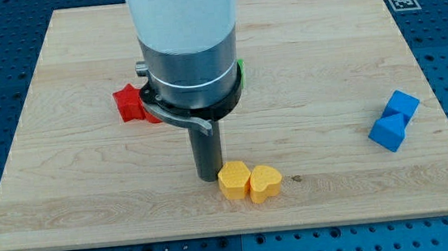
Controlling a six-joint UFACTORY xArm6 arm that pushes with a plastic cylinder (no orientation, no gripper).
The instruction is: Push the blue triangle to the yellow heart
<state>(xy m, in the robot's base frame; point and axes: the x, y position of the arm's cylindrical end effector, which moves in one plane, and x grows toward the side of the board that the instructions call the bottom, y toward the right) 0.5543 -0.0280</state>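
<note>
**Tip parked by the yellow blocks, blue pieces far to the view's right**

Camera view: No pincer is fitted, so nothing is held; my tip (pixel 208 176) is seen resting on the wooden board (pixel 66 180), just to the left of two yellow blocks (pixel 249 181) that touch each other. The right one reads as the yellow heart (pixel 265 183); the shape of the left one cannot be settled. Well apart from the tip, toward the view's right, two blue blocks lie touching; the lower is taken for the blue triangle (pixel 387 133), the upper blue block (pixel 403 104) looking squarer. Behind the tip, to the view's upper left, a red block (pixel 129 102) is partly hidden by the arm, and a green sliver (pixel 241 67) shows at the arm's right edge.

The triangle is judged light, rigid and ready to slide or spin on the smooth wood; it is best contacted squarely on its right-hand face. The board's right edge lies near it, so little room is left behind it, while open wood stretches between it and the heart.
</note>
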